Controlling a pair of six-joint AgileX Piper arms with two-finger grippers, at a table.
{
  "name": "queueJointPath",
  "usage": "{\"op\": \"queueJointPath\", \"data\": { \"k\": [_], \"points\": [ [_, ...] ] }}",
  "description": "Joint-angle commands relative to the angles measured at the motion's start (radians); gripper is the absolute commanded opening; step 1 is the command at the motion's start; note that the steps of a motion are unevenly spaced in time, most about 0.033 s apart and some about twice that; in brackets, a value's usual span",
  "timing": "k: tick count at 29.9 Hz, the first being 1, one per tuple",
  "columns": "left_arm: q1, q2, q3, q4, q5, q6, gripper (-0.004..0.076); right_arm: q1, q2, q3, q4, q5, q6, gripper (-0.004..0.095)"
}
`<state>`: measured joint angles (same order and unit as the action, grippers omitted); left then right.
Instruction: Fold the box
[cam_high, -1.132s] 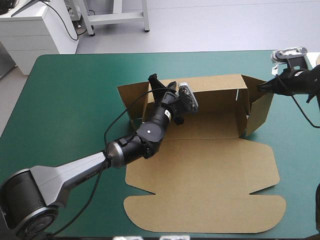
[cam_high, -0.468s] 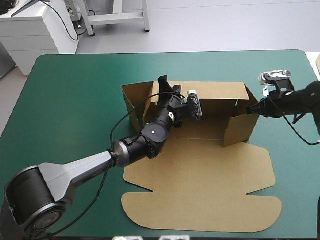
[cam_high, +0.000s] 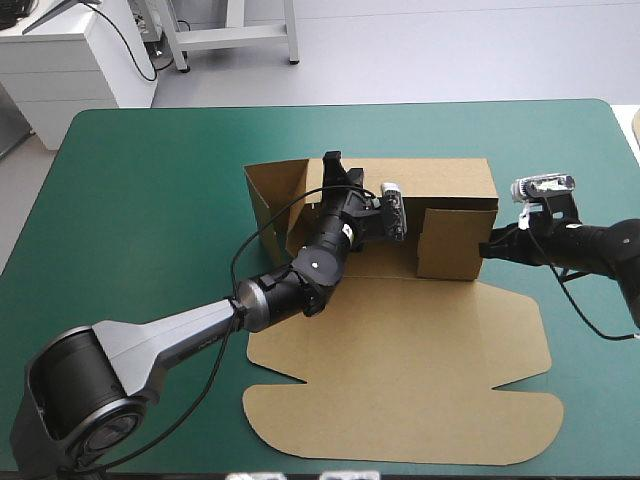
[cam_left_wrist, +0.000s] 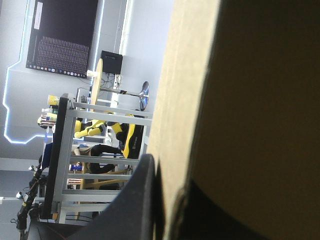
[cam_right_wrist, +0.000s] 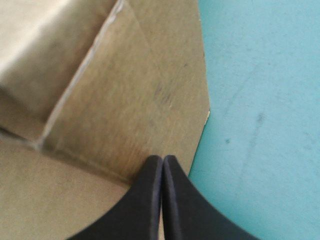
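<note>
Finds the box (cam_high: 400, 340) at mid-bench on the teal-green bench (cam_high: 150, 200), well apart from every edge but the near one; shows it part-formed, with the lid panel (cam_high: 420, 425) flat toward the near edge and the rear wall (cam_high: 450, 180) raised along the far side; clamps the left gripper (cam_high: 336, 172) on the top edge of that rear wall, black fingers all but together, brown board between them; confirms this in the left wrist view, with one finger (cam_left_wrist: 137, 200) lying flat against the sheet; serves, by judgement, to hold the rear wall upright and to anchor the box against sliding under a push from the other side; sets the right gripper (cam_high: 487, 248) with fingers together in one point, gripping nothing, tip touching the outer face of the right side wall (cam_high: 445, 245); uses the closed tip as a pusher, hence no need to open; stands that side wall upright and swung well inward, facing the near edge, just beside the rear wall's right end; leaves the left side flap (cam_high: 272, 195) raised but splayed outward beyond the left gripper, not yet squared; puts the task, by judgement, at a middle stage, with tucking and the left side outstanding; calls next for a steady inward push without loosening the left clamp; risks spring-back of the side wall on release
</note>
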<state>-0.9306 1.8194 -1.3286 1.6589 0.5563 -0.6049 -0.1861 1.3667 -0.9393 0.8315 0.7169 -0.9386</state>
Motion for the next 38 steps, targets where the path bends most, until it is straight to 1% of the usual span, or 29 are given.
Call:
{"op": "queueJointPath", "data": {
  "k": [1, 9, 11, 12, 13, 17, 18, 19, 22, 24, 27, 33, 35, 38],
  "points": [
    [-0.004, -0.003, -0.009, -0.061, -0.012, -0.026, -0.0008, -0.005, -0.044, 0.025, 0.128, -0.052, -0.11, -0.0015],
    [-0.004, 0.0, -0.009, -0.066, -0.003, -0.026, -0.0008, -0.005, -0.052, 0.03, 0.122, -0.088, -0.128, -0.0014],
    [-0.004, 0.0, -0.009, -0.067, -0.002, -0.026, -0.0008, -0.005, -0.055, 0.028, 0.115, -0.088, -0.125, 0.0013],
    [-0.004, 0.0, -0.009, -0.067, -0.002, -0.026, -0.0008, -0.005, -0.057, 0.026, 0.1, -0.09, -0.125, 0.0042],
    [-0.004, 0.0, -0.009, -0.067, -0.002, -0.026, -0.0008, -0.005, -0.062, 0.026, 0.089, -0.09, -0.125, 0.0091],
    [-0.004, 0.0, -0.009, -0.069, -0.002, -0.026, -0.0008, -0.005, -0.073, 0.026, 0.032, -0.086, -0.125, 0.0356],
    [-0.004, 0.0, -0.009, -0.069, -0.002, -0.026, -0.0008, -0.005, -0.077, 0.024, 0.006, -0.086, -0.127, 0.0393],
    [-0.004, 0.0, -0.009, -0.069, 0.0, -0.026, -0.0008, -0.005, -0.081, 0.024, -0.013, -0.084, -0.133, 0.0407],
    [-0.004, 0.0, -0.009, -0.069, 0.0, -0.026, -0.0008, -0.005, -0.093, 0.004, -0.075, -0.056, -0.143, 0.04],
    [-0.004, 0.0, -0.009, -0.069, -0.002, -0.026, -0.0008, -0.005, -0.099, -0.011, -0.077, -0.036, -0.143, 0.04],
    [-0.004, 0.0, -0.009, -0.069, -0.004, -0.026, -0.0008, -0.005, -0.1, -0.024, -0.034, -0.043, -0.154, 0.04],
    [-0.004, 0.0, -0.009, -0.069, -0.019, -0.026, -0.0008, 0.018, -0.053, -0.025, 0.131, -0.047, -0.251, 0.04],
    [-0.004, 0.0, -0.009, -0.069, -0.019, -0.029, -0.0008, 0.038, -0.026, -0.025, 0.14, -0.054, -0.291, 0.04],
    [-0.004, 0.0, -0.009, -0.069, -0.019, -0.027, -0.0008, 0.053, 0.013, -0.025, 0.162, -0.097, -0.316, 0.04]
  ]
}}
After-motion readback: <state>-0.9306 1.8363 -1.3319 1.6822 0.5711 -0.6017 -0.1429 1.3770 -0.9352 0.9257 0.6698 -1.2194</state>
